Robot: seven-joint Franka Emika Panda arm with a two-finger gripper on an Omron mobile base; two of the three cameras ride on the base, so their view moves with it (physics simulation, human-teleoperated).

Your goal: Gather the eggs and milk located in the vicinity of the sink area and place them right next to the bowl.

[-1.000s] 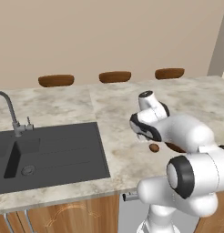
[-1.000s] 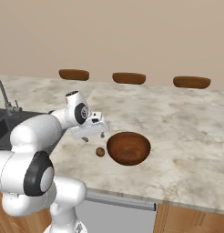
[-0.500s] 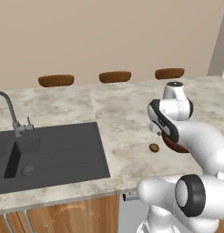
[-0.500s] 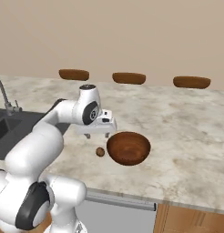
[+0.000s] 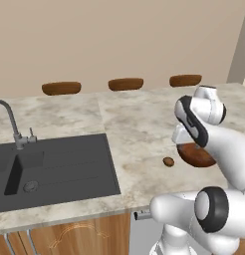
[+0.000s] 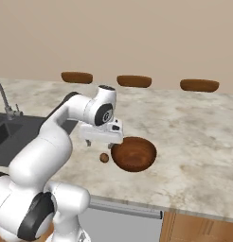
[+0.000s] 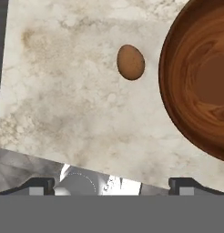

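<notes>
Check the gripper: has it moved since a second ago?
Yes. In the right base view the gripper has shifted sideways toward the bowl; the egg on the counter beside the bowl lies where it was.

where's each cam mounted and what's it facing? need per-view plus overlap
Left base view: behind the arm on its left, looking forward and down over the counter at the sink, faucet, egg and bowl; arm rises lower right.
Right base view: behind on the right, same counter; arm rises lower left, open gripper above the egg beside the bowl.
Hand view: on the hand, looking straight down at egg and bowl rim; fingertips at the bottom.
Shared: egg, bowl; base views also share three stool seats.
</notes>
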